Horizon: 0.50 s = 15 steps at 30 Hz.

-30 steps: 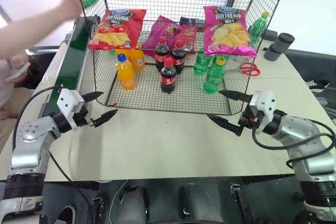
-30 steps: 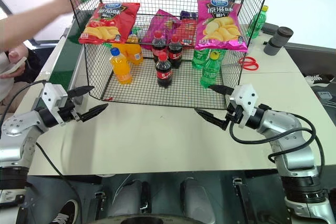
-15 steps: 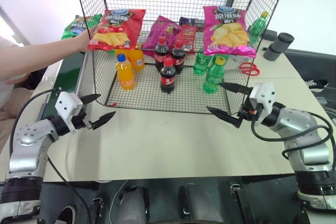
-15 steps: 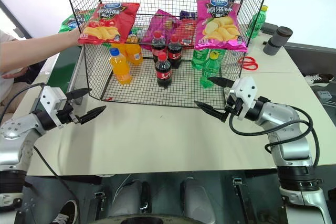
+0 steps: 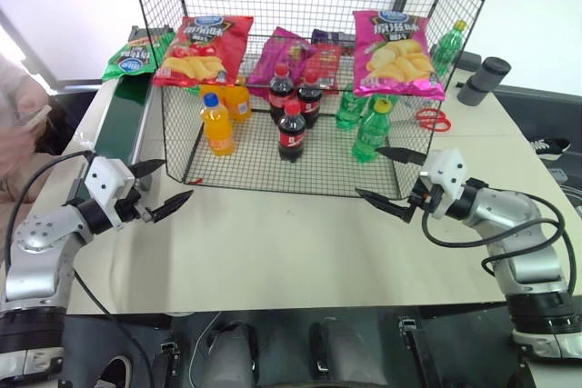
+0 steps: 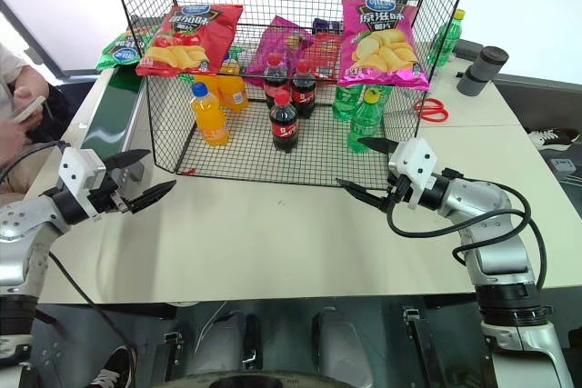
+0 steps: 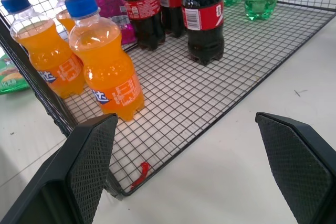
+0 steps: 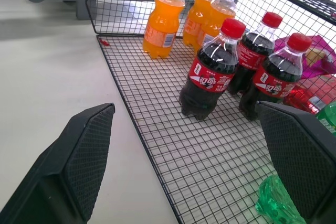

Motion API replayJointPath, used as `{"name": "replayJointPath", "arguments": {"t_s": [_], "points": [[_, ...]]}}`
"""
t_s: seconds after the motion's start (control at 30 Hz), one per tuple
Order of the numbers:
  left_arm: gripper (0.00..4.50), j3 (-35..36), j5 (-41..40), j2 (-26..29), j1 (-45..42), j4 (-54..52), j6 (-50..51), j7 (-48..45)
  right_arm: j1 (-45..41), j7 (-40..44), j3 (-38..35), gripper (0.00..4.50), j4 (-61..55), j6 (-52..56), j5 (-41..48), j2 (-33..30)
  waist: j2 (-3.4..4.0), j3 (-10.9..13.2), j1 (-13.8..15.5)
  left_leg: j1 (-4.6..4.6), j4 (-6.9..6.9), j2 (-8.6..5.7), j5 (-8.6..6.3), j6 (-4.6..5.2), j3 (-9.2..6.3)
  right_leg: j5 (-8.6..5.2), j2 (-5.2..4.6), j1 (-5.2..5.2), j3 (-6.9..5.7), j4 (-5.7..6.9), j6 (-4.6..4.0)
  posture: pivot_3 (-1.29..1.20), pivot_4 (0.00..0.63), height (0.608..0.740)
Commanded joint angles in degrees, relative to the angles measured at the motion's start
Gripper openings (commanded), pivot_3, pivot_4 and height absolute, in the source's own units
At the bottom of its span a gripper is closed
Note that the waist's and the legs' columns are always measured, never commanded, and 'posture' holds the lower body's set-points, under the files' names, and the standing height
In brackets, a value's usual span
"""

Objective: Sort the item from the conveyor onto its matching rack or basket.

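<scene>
The item, a green crisp bag [image 5: 136, 54], lies on the conveyor [image 5: 121, 120] at its far end, beside the rack's left rear corner. The rack [image 5: 273, 165] stands in the middle of the table. My left gripper [image 5: 176, 179] hovers open and empty at the rack's front left corner, well short of the bag. In the left wrist view its fingers [image 7: 89, 166] frame the rack's front edge and bare table. My right gripper [image 5: 367, 171] is open and empty at the rack's front right, its fingers [image 8: 84, 156] facing cola bottles [image 8: 210, 77].
A red crisp bag [image 5: 202, 47] and a pink one [image 5: 397, 52] hang on the rack's front, with purple bags [image 5: 291, 56] and green bottles [image 5: 371, 134] inside. Red scissors [image 5: 434, 118] and a black cylinder [image 5: 484, 79] lie at the right. A person's hand [image 5: 23, 120] is at the far left.
The person's arm laid the green bag on the conveyor's far end and drew back to the left. Both grippers stayed about where they were, open.
</scene>
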Motion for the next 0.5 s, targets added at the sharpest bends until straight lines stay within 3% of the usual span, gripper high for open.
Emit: {"name": "replayJointPath", "arguments": {"t_s": [0.03, 0.5], "points": [[4.5, 1.85, -0.52, 0.54, -0.85, -0.27, -1.03, 0.47, -0.31, -0.69, -0.55, 4.45, -0.89, -1.65, -0.3, 0.07, 0.0, 0.0, 0.0, 0.0, 0.0, 0.0, 0.0, 0.0, 0.0, 0.0, 0.0, 0.0, 0.0, 0.0, 0.0, 0.0, 0.15, 0.74], [4.5, 3.44, -1.09, 1.07, 0.73, -1.55, -0.85, 0.7, -0.73, 1.56, 0.04, 4.45, -0.91, 1.9, 3.53, 0.28, 0.0, 0.0, -0.08, 0.01, 0.0, 0.01, 0.0, 0.0, 0.0, 0.0, 0.0, 0.0, 0.0, 0.01, 0.0, 0.0, 0.15, 0.74]]}}
